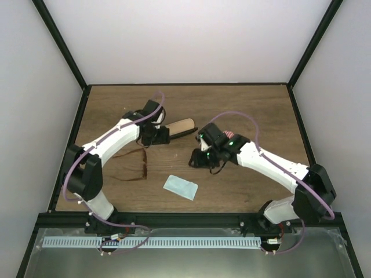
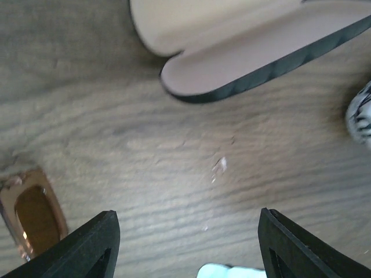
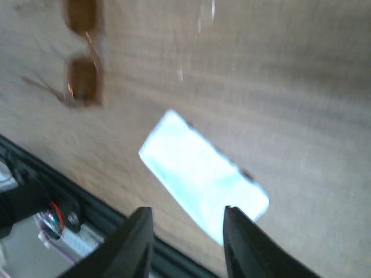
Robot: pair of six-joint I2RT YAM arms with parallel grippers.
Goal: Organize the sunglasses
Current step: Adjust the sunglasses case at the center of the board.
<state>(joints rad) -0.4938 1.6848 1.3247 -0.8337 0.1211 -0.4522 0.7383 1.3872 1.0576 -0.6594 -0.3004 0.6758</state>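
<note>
A dark wood-grain table (image 1: 232, 104) sits boxed in by plain white walls (image 1: 185, 35) and black frame bars (image 1: 61, 43).

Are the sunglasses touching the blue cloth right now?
Apart. The top view shows bare table between the sunglasses and the cloth.

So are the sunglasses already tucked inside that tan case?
No, the sunglasses lie on the bare wooden table, clearly apart from the open tan case.

I had open surface (image 1: 243, 104) along the far edge; nearer, the tan case (image 1: 181, 127), sunglasses (image 1: 142, 168) and cloth (image 1: 180, 186) cluttered the left half.
</note>
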